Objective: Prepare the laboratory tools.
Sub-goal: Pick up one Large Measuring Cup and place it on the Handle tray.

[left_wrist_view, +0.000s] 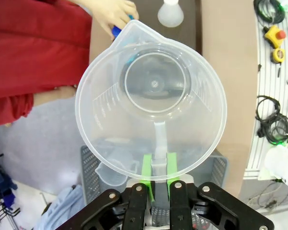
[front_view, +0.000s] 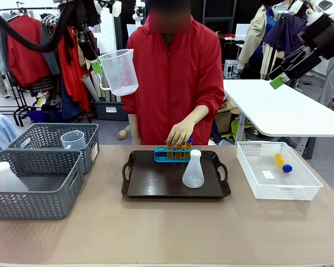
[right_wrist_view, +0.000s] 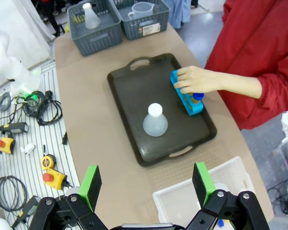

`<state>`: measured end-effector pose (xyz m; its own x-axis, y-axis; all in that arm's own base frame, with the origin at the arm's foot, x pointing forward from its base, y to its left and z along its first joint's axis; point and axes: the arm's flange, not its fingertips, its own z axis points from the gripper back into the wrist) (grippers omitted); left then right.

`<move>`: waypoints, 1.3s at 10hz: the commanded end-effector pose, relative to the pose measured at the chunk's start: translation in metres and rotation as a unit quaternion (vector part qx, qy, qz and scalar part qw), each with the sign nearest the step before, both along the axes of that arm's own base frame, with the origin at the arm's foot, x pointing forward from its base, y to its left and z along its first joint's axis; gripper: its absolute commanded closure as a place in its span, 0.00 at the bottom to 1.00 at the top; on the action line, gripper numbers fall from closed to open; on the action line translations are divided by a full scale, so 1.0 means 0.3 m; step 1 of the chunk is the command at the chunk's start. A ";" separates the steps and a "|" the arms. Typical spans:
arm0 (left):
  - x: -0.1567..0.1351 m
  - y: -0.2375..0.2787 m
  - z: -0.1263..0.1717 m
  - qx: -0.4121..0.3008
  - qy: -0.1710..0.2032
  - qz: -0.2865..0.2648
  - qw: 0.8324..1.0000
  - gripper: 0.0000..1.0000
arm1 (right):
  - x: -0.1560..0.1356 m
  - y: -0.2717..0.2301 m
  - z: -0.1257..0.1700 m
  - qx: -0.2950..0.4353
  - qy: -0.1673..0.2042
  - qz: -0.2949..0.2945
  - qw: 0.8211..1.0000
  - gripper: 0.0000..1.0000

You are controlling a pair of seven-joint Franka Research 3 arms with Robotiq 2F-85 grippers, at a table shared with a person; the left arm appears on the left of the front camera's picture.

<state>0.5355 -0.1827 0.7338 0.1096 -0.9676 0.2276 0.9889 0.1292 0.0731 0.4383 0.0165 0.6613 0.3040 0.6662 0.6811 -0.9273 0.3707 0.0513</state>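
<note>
Left claw (left_wrist_view: 157, 178) is clamped on the thin handle of the beaker (left_wrist_view: 151, 100) and holds it high over the desk's (front_view: 156, 233) far left, mouth facing the claw. The beaker looks empty, light and stiff but slick, so the handle is the sound hold, though a tilt could swing it. Right claw (right_wrist_view: 146, 184) hangs with its fingers apart, high on the right, above the white basket (front_view: 278, 194) where one tube (front_view: 283, 163) lies. On the tray (front_view: 156, 181) mid-desk the flask (front_view: 193, 169) stands upright, well below and right of the beaker. It seems light and tippy, best taken at the neck. Just beyond it a person's hand (front_view: 181, 132) is at the tubes (front_view: 178, 148) in a blue rack (front_view: 160, 156).
</note>
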 end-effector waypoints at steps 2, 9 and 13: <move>0.011 0.005 0.003 0.000 0.008 -0.002 1.000 1.00 | -0.001 0.002 0.004 0.003 -0.004 0.004 1.000 0.00; -0.061 -0.209 -0.023 0.085 -0.076 -0.077 0.991 1.00 | -0.001 0.002 0.004 0.003 -0.004 0.004 1.000 0.00; -0.151 -0.382 -0.214 0.101 -0.066 -0.128 0.984 1.00 | -0.001 0.002 0.004 0.003 -0.004 0.004 1.000 0.00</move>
